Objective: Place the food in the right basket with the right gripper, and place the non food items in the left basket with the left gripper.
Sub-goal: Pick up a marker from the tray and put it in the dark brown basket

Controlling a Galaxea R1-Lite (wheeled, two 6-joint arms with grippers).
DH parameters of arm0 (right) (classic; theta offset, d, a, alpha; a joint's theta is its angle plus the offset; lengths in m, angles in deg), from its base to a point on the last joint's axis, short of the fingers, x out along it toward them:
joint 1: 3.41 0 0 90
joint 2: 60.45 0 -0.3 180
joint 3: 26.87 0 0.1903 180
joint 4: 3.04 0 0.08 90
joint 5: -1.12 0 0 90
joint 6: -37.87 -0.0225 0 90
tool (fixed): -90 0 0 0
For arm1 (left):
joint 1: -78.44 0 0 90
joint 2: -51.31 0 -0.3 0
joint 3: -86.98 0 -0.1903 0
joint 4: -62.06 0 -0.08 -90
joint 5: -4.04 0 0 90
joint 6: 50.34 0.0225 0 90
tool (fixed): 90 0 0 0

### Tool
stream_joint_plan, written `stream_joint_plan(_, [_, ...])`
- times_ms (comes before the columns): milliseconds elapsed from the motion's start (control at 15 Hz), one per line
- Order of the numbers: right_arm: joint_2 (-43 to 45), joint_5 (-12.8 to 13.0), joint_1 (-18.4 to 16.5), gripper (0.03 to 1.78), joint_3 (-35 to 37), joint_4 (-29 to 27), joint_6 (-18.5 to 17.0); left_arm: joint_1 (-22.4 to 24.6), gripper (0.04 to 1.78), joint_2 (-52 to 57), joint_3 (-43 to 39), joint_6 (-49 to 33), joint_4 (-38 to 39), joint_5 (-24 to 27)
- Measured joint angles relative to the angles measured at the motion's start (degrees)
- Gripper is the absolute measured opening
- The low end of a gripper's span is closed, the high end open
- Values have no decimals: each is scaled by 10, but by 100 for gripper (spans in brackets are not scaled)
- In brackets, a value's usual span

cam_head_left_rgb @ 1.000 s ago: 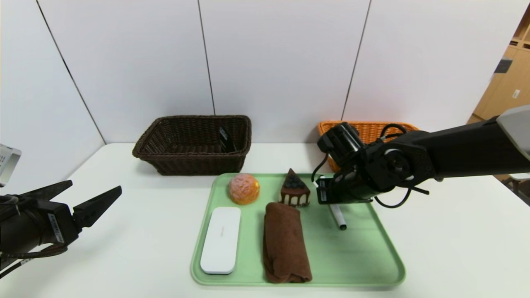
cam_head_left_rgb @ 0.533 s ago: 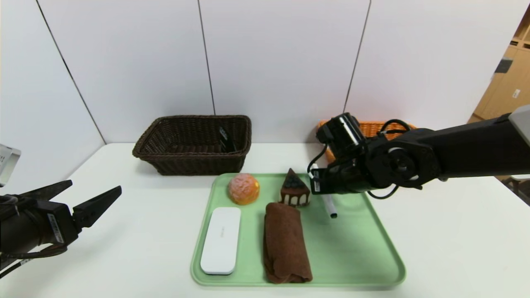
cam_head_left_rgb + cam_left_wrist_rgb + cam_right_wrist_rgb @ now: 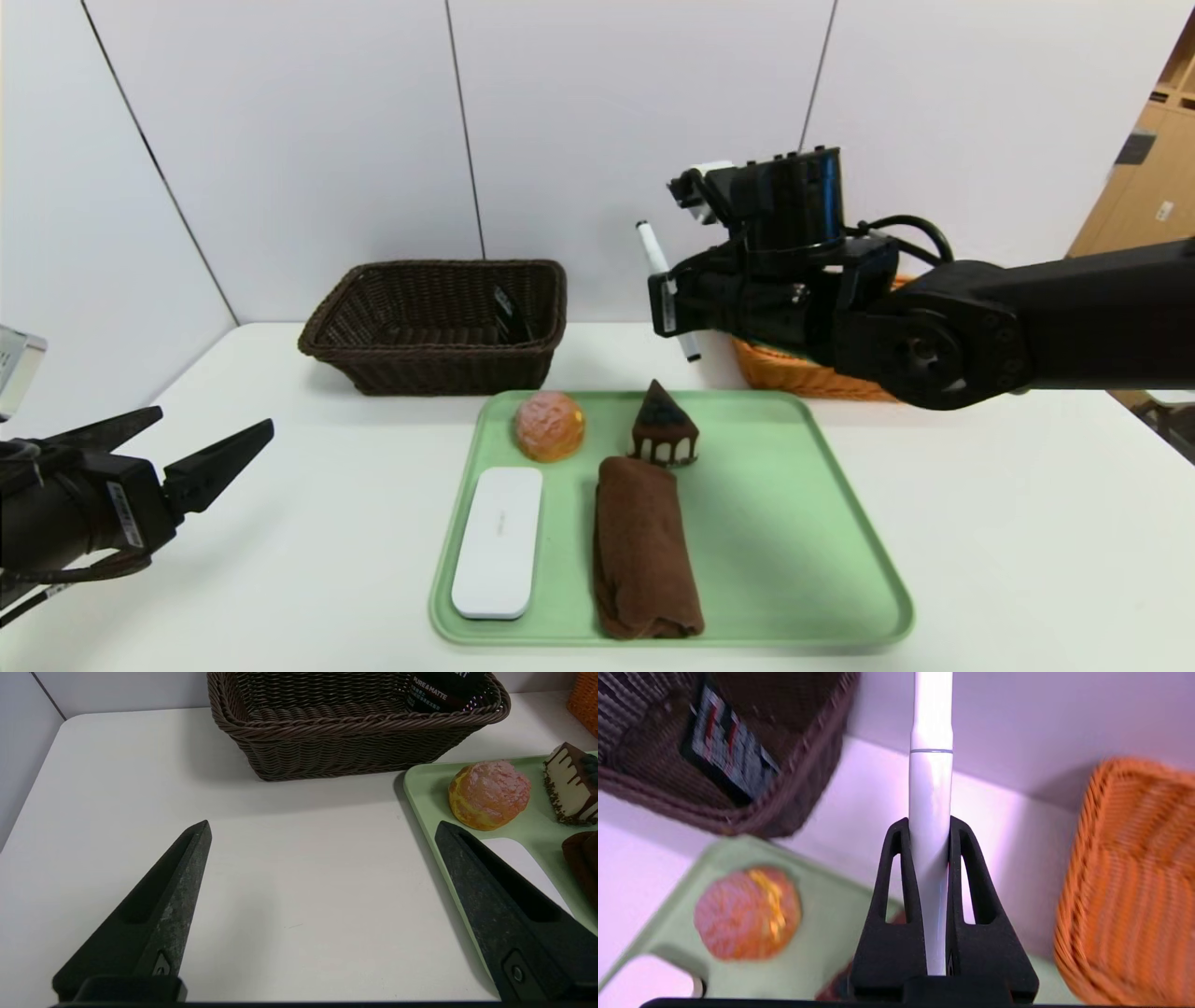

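Marker pen [image 3: 665,287] clamped in the right gripper [image 3: 674,301], held in the air above the table right of frame centre in the head view.

Right gripper's fingers [image 3: 896,896] pinch the slim white pen on both sides, its length tilted, between the dark brown basket [image 3: 437,322] at upper centre-left and the orange basket [image 3: 794,373], which shows behind the right arm. A black package [image 3: 509,315] leans inside the dark brown basket. On the green tray [image 3: 794,560] at lower centre lie the orange-pink bun [image 3: 550,426] and the chocolate cake slice [image 3: 664,436] along its far edge, with the white case [image 3: 499,541] and the rolled brown towel [image 3: 644,548] nearer the camera. The left gripper [image 3: 191,448] sits at the lower left edge of the frame, over bare table, its fingers spread wide with nothing between them.
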Motion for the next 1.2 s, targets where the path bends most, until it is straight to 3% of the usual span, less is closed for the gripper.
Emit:
stream_joint_plan(267, [-77,5,9,17,-52,127,22,0,169,0,1,1,0,0])
stream_joint_plan(400, [-118,7,13,17,-93,159,47,0,169,0,2,1,1,0])
stream_joint_plan(533, [-163,12,17,17,-146,200,86,0,169,-1,3,1,0,0])
stream_joint_plan(733, [-227,8,26,17,-213,305,170,0,169,-2,3,1,1,0])
stream_joint_plan(1200, [-284,0,64,17,-300,312,207,0,169,-5,-2,1,0,0])
